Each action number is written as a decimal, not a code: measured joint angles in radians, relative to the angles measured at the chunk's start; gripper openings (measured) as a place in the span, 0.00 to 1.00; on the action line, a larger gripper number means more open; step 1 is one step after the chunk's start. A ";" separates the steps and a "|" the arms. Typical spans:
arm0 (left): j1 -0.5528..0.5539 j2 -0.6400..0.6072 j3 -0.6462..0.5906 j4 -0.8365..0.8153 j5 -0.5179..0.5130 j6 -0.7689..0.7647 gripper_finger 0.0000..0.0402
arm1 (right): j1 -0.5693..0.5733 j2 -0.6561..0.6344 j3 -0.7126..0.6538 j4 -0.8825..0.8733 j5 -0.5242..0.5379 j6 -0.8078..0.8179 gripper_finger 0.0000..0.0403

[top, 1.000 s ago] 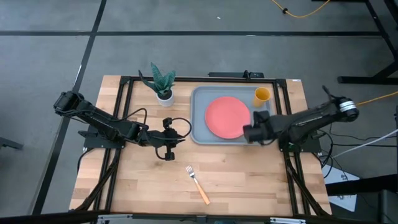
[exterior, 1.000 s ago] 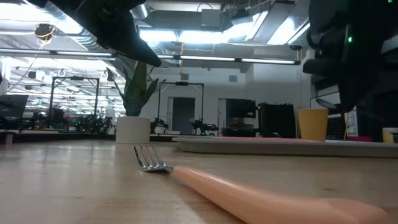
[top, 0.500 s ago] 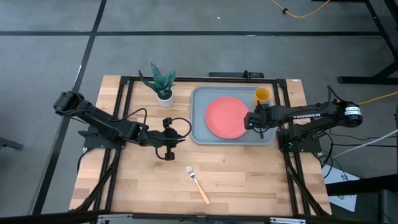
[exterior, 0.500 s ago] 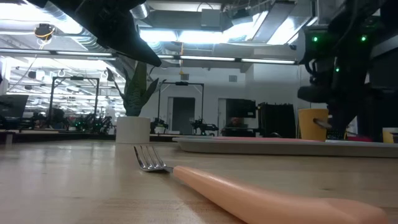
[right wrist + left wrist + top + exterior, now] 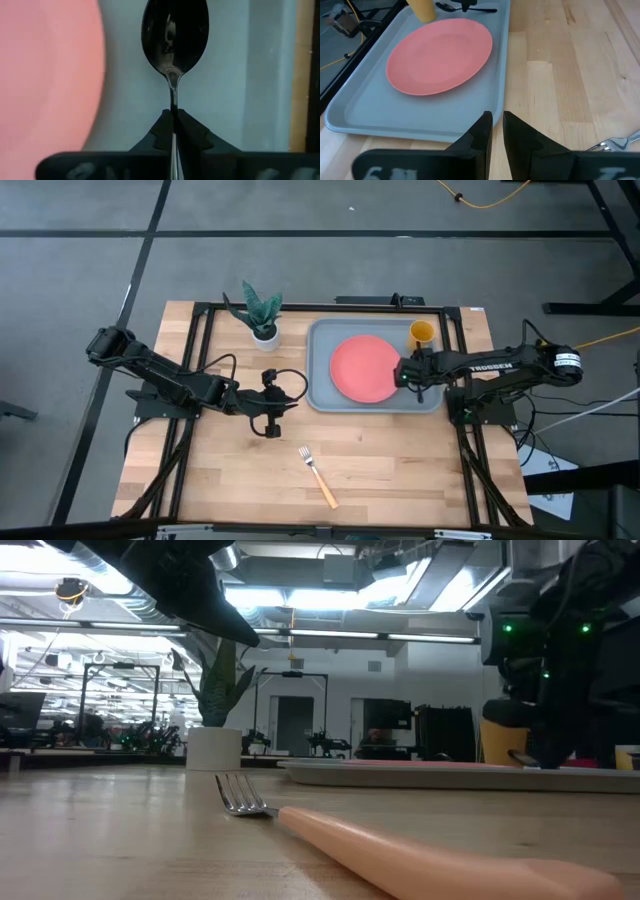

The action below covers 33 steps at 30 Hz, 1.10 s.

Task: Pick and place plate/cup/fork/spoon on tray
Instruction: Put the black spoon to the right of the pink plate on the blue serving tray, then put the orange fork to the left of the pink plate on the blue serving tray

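The light blue-grey tray (image 5: pixel 322 385) lies at the table's far right. The coral-red plate (image 5: pixel 365 368) lies flat on it, and the yellow-orange cup (image 5: pixel 421 333) stands upright in its far right corner. My right gripper (image 5: pixel 414 372) is low over the tray's right part, between plate and rim, shut on the dark spoon (image 5: pixel 175 35). The fork (image 5: pixel 318 476), with a tan handle, lies flat on the table near the front. My left gripper (image 5: pixel 268 418) hangs shut and empty over the table left of the tray. My right gripper pinches the spoon's thin handle (image 5: pixel 173 97) between its two fingertips, a little behind the bowl. The fingers come from above and lie across the handle. The spoon is level, its bowl toward the table's far edge, just over the tray floor (image 5: pixel 220 75). Whether it touches the floor I cannot tell.
A small white pot with a green plant (image 5: pixel 263 315) stands at the far edge, left of the tray. Bare wood lies around the fork and along the near edge. A black frame runs along the table's sides.
My right gripper has carried the spoon from the tray's near right rim toward the far edge, to the spot beside the plate, then gone down toward the tray floor. It has stayed shut on the spoon.
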 joint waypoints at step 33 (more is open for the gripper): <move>0.000 0.000 0.000 0.000 -0.009 -0.026 0.10 | 0.108 0.000 0.227 0.047 -0.232 -0.542 0.11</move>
